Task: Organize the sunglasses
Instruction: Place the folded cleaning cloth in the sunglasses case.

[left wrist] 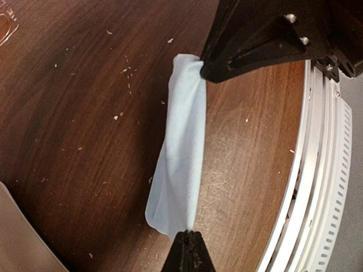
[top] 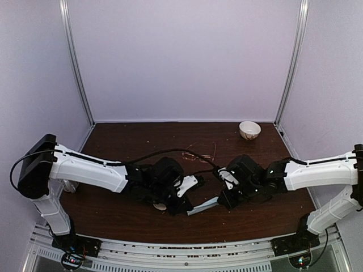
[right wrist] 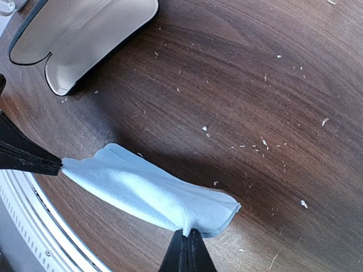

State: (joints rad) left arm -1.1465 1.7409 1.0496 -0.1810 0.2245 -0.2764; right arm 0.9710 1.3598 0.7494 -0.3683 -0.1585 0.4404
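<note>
The sunglasses (top: 199,153), a thin reddish wire frame, lie on the table behind both wrists, partly hidden by a cable. A light blue cloth (top: 203,206) hangs stretched between the two grippers, just above the wood near the front edge. My left gripper (left wrist: 190,237) is shut on one end of the cloth (left wrist: 181,153). My right gripper (right wrist: 188,233) is shut on the other end of the cloth (right wrist: 147,192). In the left wrist view the right gripper's black fingers (left wrist: 255,45) pinch the far end.
An open case (right wrist: 79,39) with a pale lining and dark rim lies on the table beyond the cloth. A small white bowl (top: 249,130) stands at the back right. The table's metal front edge (left wrist: 317,170) runs close beside the cloth. Crumbs dot the wood.
</note>
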